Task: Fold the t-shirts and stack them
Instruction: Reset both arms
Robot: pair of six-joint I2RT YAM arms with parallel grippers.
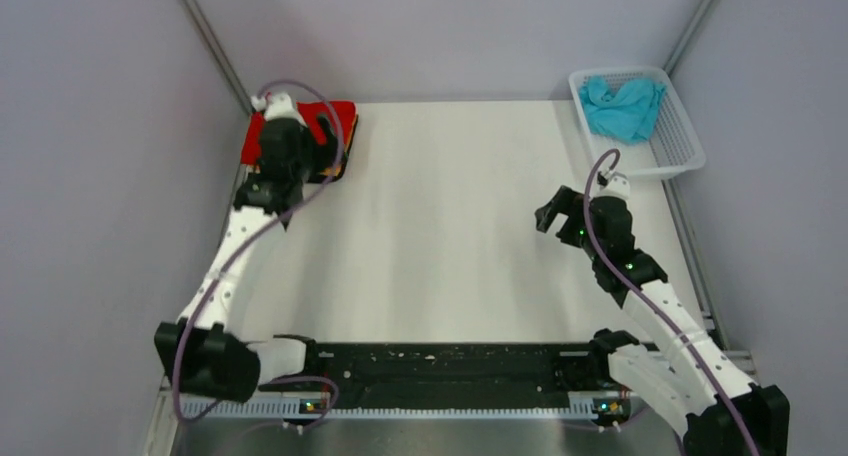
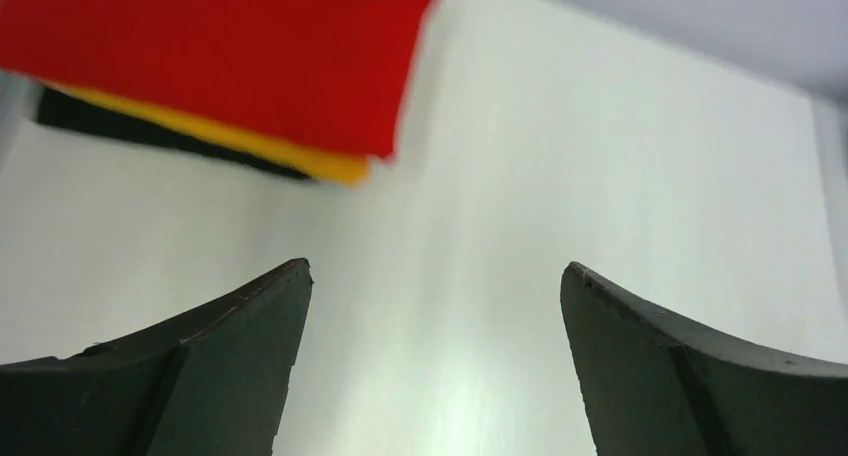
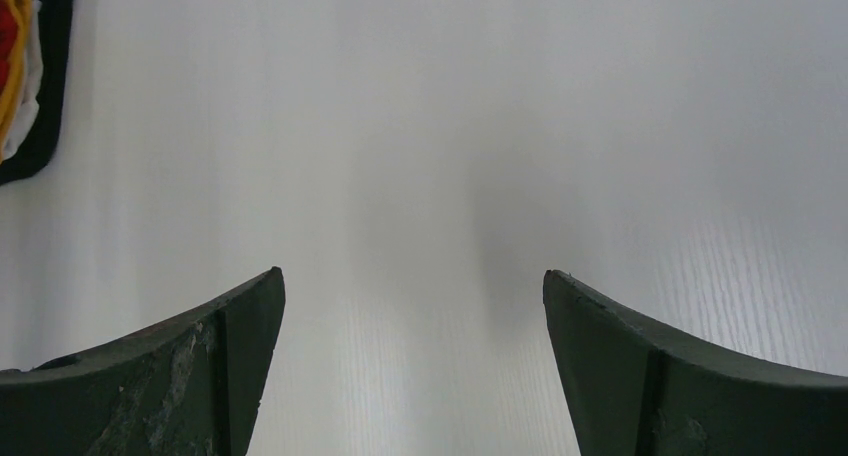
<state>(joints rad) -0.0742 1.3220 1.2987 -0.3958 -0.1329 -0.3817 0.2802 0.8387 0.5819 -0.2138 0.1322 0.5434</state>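
You have the red t-shirt (image 2: pixel 220 46) lying on top of a folded stack at the far left corner of the counter (image 1: pixel 450 226). The yellow t-shirt (image 2: pixel 300 156) lies under it, then a strip of the white t-shirt (image 3: pixel 33 71), and the black t-shirt (image 2: pixel 120 121) at the bottom. Your left jaws hang close by this stack, spread wide with nothing between them. Your right jaws hover over bare counter toward the right, also wide apart and empty. The turquoise t-shirt (image 1: pixel 622 106) sits crumpled in the white basket (image 1: pixel 680 146) at the far right corner.
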